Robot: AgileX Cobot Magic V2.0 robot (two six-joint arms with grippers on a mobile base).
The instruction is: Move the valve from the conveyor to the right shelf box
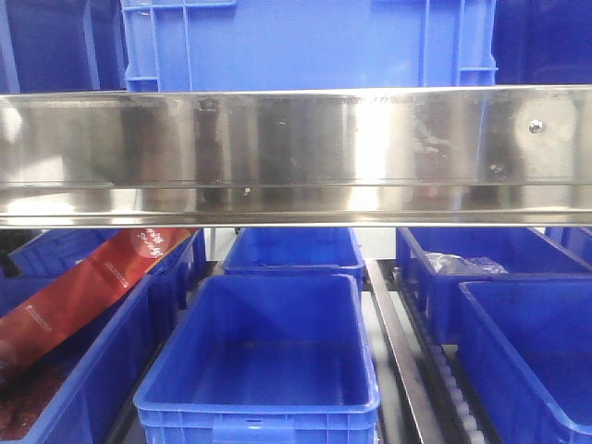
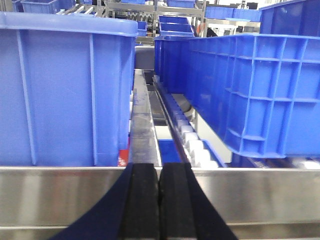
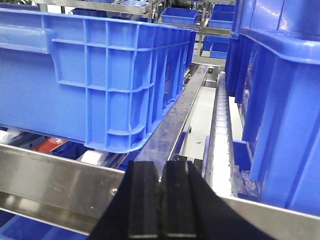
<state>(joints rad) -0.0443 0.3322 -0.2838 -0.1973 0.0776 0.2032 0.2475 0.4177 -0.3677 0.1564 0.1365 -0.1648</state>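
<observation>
The valve and the conveyor are out of view in all three views. My left gripper (image 2: 159,170) is shut and empty, its black fingers pressed together in front of a steel shelf rail (image 2: 60,192). My right gripper (image 3: 161,167) is also shut and empty, over another steel rail (image 3: 55,182) beside a blue box (image 3: 100,75). Neither gripper shows in the front view, which faces a shelf with blue boxes: an empty one in the middle (image 1: 268,347) and more at the right (image 1: 532,347).
A wide steel shelf beam (image 1: 296,153) crosses the front view, with a blue crate (image 1: 305,42) above it. A red packet (image 1: 88,287) lies in the left box. A clear bag (image 1: 462,265) lies in the back right box. White roller tracks (image 2: 192,142) (image 3: 220,125) run between boxes.
</observation>
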